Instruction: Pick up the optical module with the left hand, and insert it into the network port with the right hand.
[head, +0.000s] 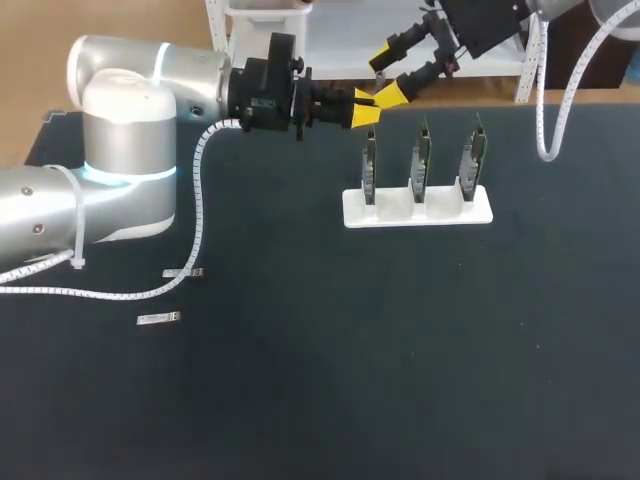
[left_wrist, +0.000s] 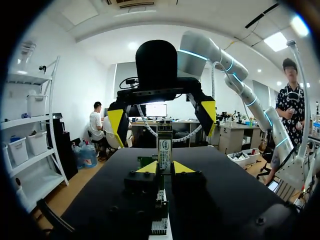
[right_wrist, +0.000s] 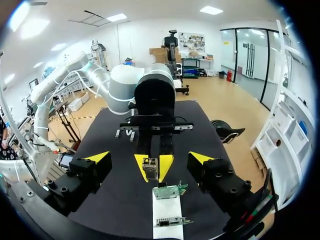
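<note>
The optical module (left_wrist: 164, 151), a small silver block with a labelled face, stands between the yellow tips of my left gripper (left_wrist: 165, 167), which is shut on it. In the head view the left gripper (head: 366, 108) is held above the table behind the white stand (head: 418, 208). My right gripper (head: 389, 72) faces it with its fingers wide apart on either side of the module, not touching it. From the right wrist, the module (right_wrist: 150, 167) shows end-on ahead of the right gripper (right_wrist: 150, 159). The stand holds three upright green port boards (head: 422, 158).
Two small silver parts (head: 183, 272) (head: 158, 318) lie on the dark table at the left, under my left arm. The stand with a board (right_wrist: 170, 191) lies just below both grippers. The table's front and right are bare dark mat (head: 420, 360).
</note>
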